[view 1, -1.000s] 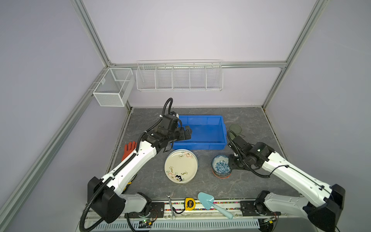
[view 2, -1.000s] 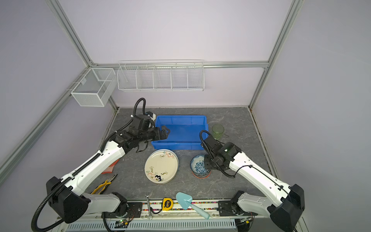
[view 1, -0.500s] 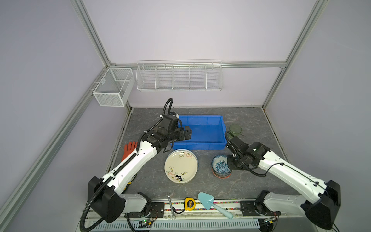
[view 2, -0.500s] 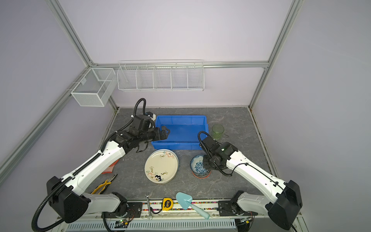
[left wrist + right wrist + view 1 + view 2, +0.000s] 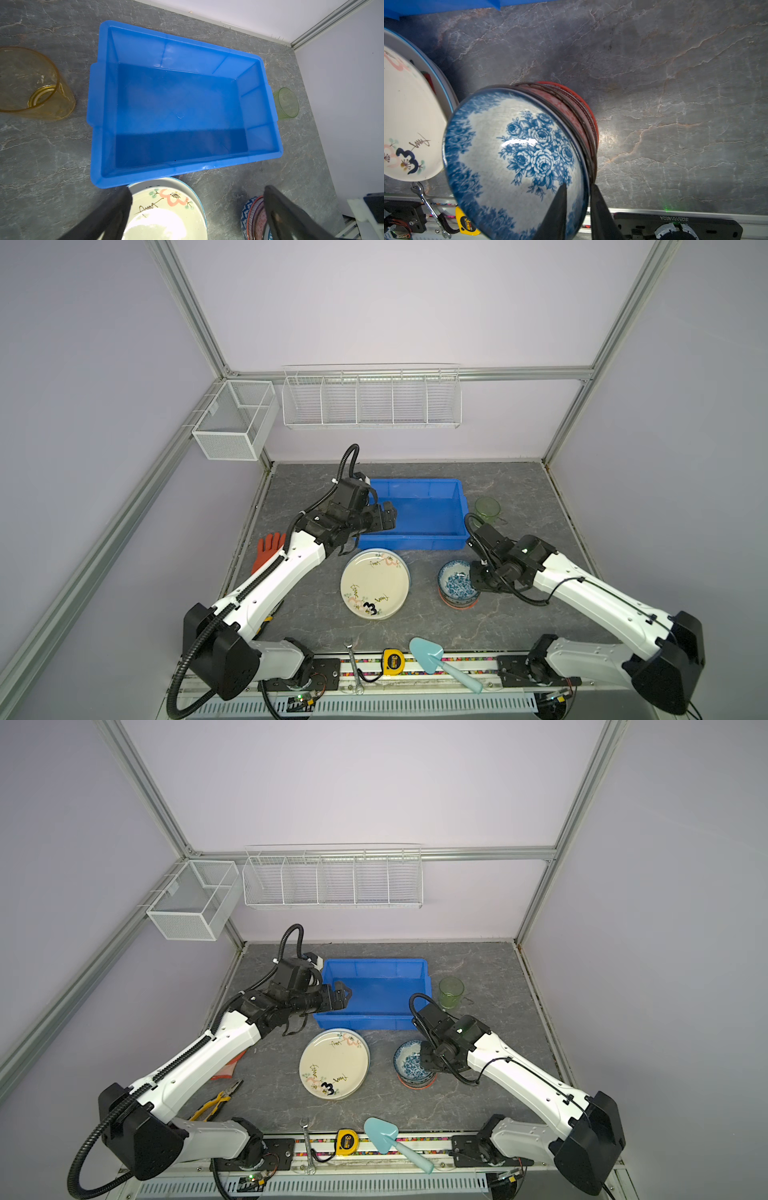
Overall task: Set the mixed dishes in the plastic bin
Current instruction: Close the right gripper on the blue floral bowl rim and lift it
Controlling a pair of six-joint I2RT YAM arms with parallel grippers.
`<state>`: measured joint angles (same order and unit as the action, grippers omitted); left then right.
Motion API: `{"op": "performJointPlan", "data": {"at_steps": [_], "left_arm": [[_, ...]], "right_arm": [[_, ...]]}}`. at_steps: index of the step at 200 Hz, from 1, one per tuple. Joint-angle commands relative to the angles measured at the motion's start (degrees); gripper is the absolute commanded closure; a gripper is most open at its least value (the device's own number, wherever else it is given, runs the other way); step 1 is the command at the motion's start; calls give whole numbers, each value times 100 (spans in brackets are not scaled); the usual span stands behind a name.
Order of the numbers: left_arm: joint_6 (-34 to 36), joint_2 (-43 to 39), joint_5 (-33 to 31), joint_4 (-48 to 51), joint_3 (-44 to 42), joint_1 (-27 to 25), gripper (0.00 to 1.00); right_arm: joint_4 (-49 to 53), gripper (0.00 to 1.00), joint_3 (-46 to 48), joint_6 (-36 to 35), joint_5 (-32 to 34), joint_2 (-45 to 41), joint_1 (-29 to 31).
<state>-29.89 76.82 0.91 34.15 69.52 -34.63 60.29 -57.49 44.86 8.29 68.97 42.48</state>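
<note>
Right gripper (image 5: 577, 187) astride the rim of the blue-white bowl (image 5: 519, 155) atop its stack, whether clamped you cannot tell; left gripper (image 5: 198, 191) wide open, empty, over the bare blue plastic bin (image 5: 99, 124); cream floral plate (image 5: 374, 585), amber cup (image 5: 31, 83) and green cup (image 5: 486, 508) on the table (image 5: 519, 481), so all your placing is left.

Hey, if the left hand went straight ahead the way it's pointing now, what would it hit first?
Most likely the inside of the shallow bright-blue plastic bin: the open left hand points across its rim and slightly down. Floor or far wall: depth is unclear.
</note>
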Motion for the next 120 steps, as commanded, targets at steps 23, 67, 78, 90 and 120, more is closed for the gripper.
{"op": "performJointPlan", "data": {"at_steps": [23,67,78,90,120], "left_arm": [[-39,105,-42,13,-35,-8,1],[-35,180,6,-14,-26,-8,1],[-33,191,24,-13,-26,-8,1],[-27,200,31,-14,-26,-8,1],[-15,222,55,-14,-43,-8,1]], "right_arm": [[-71,81,116,208,163,1,-1],[-145,82,155,272,178,-4,-12],[-156,83,166,280,177,-15,-29],[-164,85,177,297,197,-39,-24],[-183,88,212,322,207,-119,-62]]}}
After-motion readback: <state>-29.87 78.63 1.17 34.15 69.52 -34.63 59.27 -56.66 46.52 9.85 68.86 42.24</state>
